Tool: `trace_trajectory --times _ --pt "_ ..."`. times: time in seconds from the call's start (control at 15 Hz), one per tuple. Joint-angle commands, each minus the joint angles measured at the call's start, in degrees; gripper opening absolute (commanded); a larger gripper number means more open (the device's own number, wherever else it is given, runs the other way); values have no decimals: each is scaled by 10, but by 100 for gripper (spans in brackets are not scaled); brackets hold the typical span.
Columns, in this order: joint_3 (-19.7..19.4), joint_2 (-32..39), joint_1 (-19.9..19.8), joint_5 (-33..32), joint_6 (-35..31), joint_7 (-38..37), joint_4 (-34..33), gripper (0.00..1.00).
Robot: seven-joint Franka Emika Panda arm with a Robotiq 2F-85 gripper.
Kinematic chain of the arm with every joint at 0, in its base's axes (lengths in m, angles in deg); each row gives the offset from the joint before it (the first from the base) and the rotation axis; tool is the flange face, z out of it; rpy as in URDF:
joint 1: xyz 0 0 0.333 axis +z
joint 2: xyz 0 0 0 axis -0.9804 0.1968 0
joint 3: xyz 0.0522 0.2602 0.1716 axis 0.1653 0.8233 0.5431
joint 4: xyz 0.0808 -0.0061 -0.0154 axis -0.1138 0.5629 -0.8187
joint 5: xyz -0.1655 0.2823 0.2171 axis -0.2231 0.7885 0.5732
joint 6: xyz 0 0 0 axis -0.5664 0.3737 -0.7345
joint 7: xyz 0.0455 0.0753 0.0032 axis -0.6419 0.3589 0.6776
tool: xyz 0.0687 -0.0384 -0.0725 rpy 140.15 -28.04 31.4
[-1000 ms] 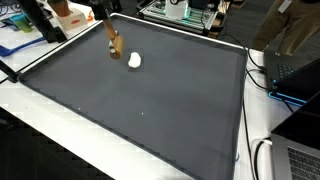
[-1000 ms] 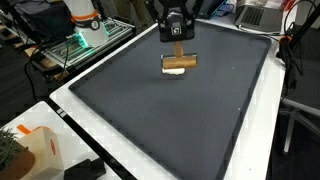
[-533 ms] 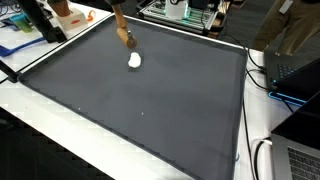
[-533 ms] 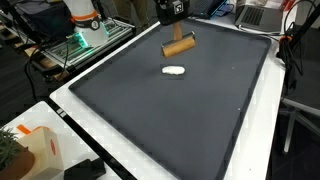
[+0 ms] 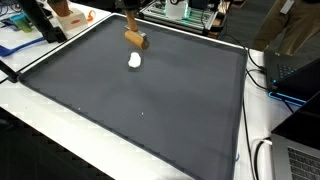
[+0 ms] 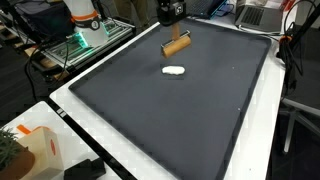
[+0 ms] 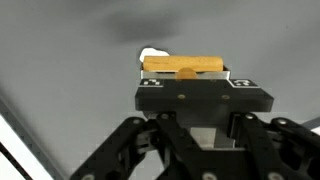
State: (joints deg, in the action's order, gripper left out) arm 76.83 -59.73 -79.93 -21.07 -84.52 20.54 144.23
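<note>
- Wooden roller (image 6: 177, 46): a short tan cylinder with a metal frame and a handle, up in the air and clear of the dark mat (image 6: 170, 120), held about level. It hangs over the far part of the mat, near the far edge.
- Wrist view: the roller's cylinder lies crosswise beyond the fingertips.
- Gripper (image 6: 176, 30): jaws clamped on the roller's handle and drawn in as far as the handle allows. It touches nothing else.
- Step in hand, my read: a carry. The roller is gripped and aloft, not resting on anything.
- Small white lump (image 6: 174, 71): lies flat on the mat just below and a bit nearer than the roller, apart from it. It also peeks out behind the roller in the wrist view (image 7: 153, 54). Can't tell what it is.
- Next move, judgement: the grip has to stay firm because the roller hangs by its handle and could twist. Any set-down calls for keeping it level and lowering until it bears on the mat before the jaws part, and the white lump needs clearance.
- Around: the white table rim (image 5: 40, 108) frames the mat, with cables and lab gear beyond it.
</note>
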Motion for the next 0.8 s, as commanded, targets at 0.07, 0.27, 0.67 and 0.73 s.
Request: trace_trajectory --times 0.07,0.27,0.67,0.73 --pt "3 -40 4 -52 -57 81 26 22" --pt "1 -58 5 -88 -55 150 27 22" --pt "2 -48 11 -88 -46 216 12 47" --pt "3 -49 12 -88 -47 221 14 47"
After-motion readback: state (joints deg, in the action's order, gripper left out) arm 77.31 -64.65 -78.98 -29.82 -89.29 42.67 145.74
